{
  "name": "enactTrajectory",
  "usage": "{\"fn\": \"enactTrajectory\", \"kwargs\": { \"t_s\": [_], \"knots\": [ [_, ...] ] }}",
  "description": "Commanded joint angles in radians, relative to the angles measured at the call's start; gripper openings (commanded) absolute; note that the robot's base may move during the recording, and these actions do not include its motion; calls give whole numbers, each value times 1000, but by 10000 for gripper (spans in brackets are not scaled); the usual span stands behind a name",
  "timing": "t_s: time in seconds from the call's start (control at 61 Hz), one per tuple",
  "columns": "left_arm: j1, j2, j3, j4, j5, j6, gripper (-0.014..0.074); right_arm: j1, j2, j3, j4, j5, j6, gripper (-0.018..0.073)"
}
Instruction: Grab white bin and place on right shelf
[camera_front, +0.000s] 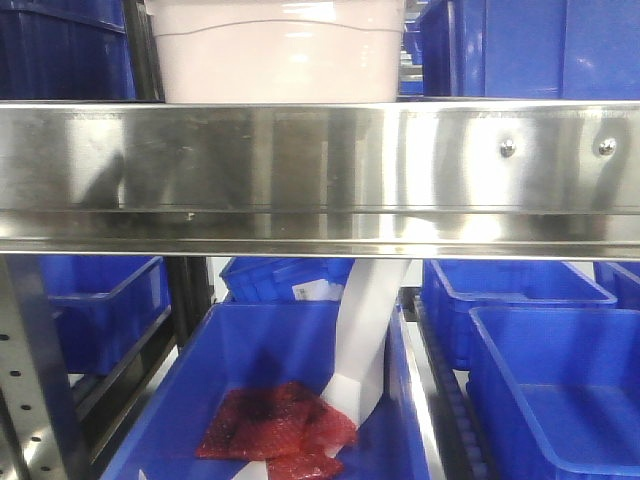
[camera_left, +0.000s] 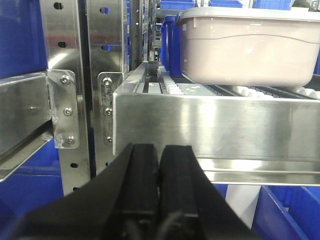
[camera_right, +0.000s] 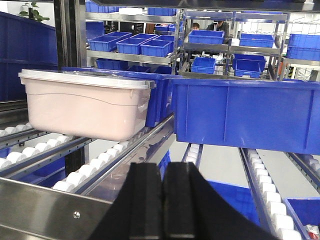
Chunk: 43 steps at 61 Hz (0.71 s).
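White bin (camera_right: 87, 102) on right shelf (camera_front: 320, 175) rollers; both arms' fingers (camera_left: 160, 165) together, empty

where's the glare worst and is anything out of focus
Front view: the shelf rail mirrors blurred reflections with bright patches near its rivets; the white bin is washed out. Left wrist view: the shut left gripper is dark and soft. Right wrist view: the right gripper is a blurred silhouette; background sharp.
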Motion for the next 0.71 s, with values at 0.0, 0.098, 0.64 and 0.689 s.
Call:
{"fn": "enactTrajectory", "kwargs": {
  "t_s": [0.0, 0.098, 0.64, 0.689],
  "knots": [
    [-5, -13, -1, 3, -92, -10, -118, -6, 13, -27, 19, -78, -1, 70],
    [-5, -13, -1, 3, -92, -10, -118, -6, 13, -27, 19, -78, -1, 70],
    [-5, -13, -1, 3, -92, -10, -118, -6, 13, -27, 19, -78, -1, 70],
    [-5, -13, -1, 3, -92, -10, -118, -6, 13, -27, 19, -78, -1, 70]
  ]
}}
